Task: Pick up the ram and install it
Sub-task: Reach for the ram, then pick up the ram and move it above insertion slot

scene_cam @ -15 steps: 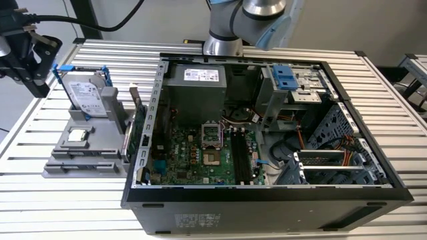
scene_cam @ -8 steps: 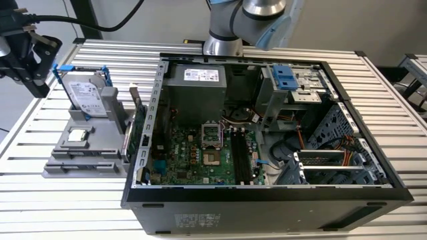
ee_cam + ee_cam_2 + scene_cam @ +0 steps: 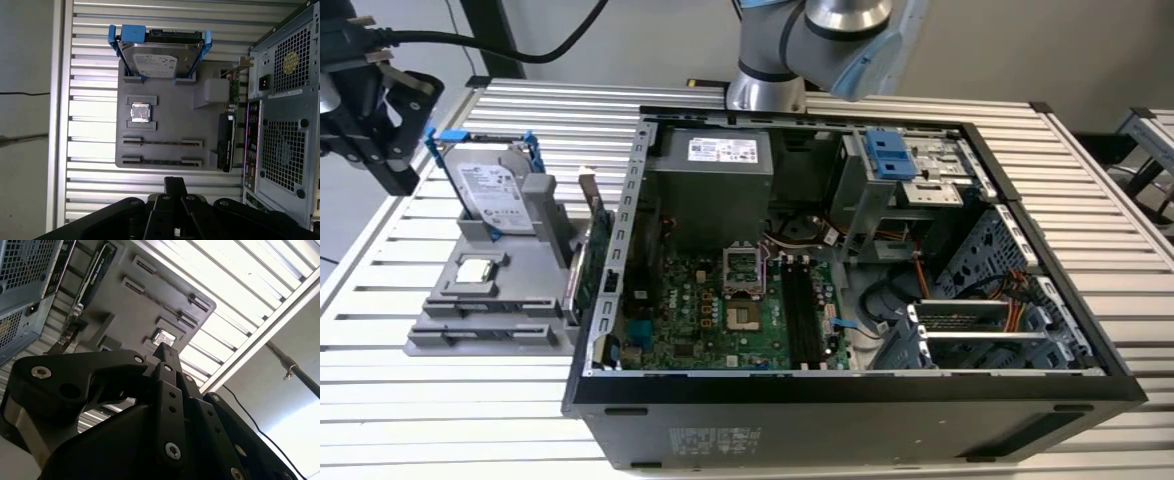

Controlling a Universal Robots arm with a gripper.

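1. Black gripper (image 3: pixel 176 186) of bolted metal link plates: fingertips pressed together, nothing between them. In the exterior view it hangs (image 3: pixel 398 175) over the ribbed aluminium table (image 3: pixel 387 255), near the tray.
2. Matte grey plastic tray (image 3: pixel 170 125) with two long narrow ram sticks in raised holders. It carries a square silver processor chip (image 3: pixel 140 112), a shiny silver hard drive (image 3: pixel 157 57) upright in a blue frame, and a green expansion card (image 3: pixel 594 255).
3. Whether any ram is seated in the black slots of the green motherboard (image 3: pixel 700 315), beside the processor socket (image 3: pixel 744 268), cannot be made out. The motherboard sits inside the open black steel computer case (image 3: pixel 854 420), well apart from the gripper.
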